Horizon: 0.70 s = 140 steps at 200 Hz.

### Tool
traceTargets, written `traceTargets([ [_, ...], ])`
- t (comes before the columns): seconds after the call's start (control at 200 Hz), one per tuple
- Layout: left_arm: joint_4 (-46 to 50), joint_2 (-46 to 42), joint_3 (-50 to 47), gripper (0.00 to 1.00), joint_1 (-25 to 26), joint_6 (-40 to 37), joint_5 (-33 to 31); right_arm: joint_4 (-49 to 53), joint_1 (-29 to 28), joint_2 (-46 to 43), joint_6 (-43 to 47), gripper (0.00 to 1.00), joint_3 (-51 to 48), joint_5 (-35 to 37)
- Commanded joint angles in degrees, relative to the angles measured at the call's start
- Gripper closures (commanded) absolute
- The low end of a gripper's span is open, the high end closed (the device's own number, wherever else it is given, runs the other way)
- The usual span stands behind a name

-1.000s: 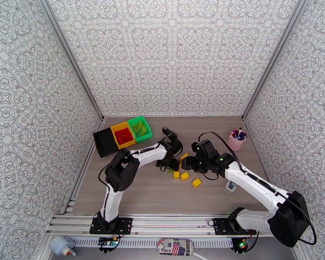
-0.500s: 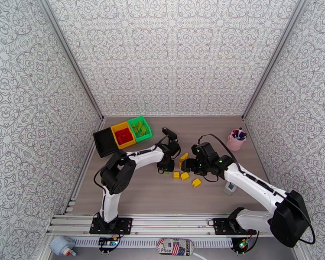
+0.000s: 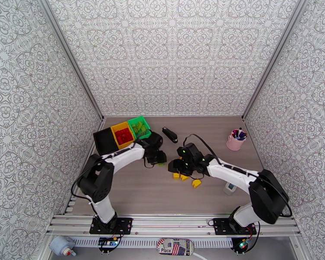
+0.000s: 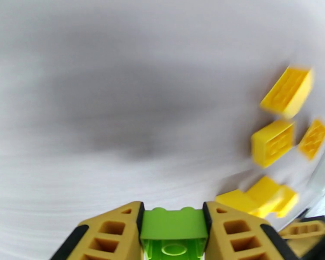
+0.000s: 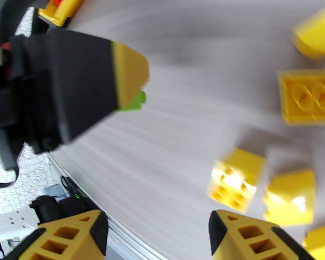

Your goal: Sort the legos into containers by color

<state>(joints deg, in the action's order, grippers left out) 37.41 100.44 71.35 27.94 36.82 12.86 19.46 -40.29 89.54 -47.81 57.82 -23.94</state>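
Left pincer (image 4: 173,213) clamps a lime brick (image 4: 174,224), likely bound for the green bin (image 3: 149,131) at ten o'clock. Right pincer (image 5: 157,217) gapes empty over yellow bricks (image 3: 196,183) on the counter (image 3: 132,191). Red bricks (image 3: 123,136) sit in the yellow bin (image 3: 115,127), greens in green; several yellows remain unsorted.

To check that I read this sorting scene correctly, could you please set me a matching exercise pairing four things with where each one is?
Things:
1. lime green brick
2. red bricks
3. loose yellow bricks
4. pink cup of pens

Places:
a. in the yellow bin
b. on the table beside the right gripper
c. held in the left gripper
d. standing at the far right of the table

Pairs: 1-c, 2-a, 3-b, 4-d
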Motion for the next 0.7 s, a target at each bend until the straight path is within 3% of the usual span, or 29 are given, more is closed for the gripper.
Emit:
traceTargets([
  [0.0,2.74,-1.45,4.2,0.63,-5.52,-3.68,-1.05,0.2,-0.14,1.41,0.88,0.34,6.49,-1.0],
  [0.19,6.36,2.47,15.5,0.63,-15.49,-8.87,-4.71,6.31,0.62,1.89,4.11,0.34,11.25,1.57],
  [0.405,12.94,16.56,37.21,0.58,-21.8,-12.08,-3.65,8.41,3.48,-0.22,4.48,0.34,10.65,1.94],
  [0.47,15.7,22.16,44.74,0.5,-22.93,-12.45,-3.34,9.09,4.15,-0.72,4.66,0.34,10.73,2.14],
  [0.58,18.6,29.34,55.21,0.24,-23.81,-12.73,-2.04,10.65,4.78,-1.59,5.07,0.34,10.83,2.9],
  [0.695,17.66,27.94,55.28,0.16,-22.88,-12.9,-1.2,12.24,4.96,-2.89,5.49,0.34,10.08,4.8],
])
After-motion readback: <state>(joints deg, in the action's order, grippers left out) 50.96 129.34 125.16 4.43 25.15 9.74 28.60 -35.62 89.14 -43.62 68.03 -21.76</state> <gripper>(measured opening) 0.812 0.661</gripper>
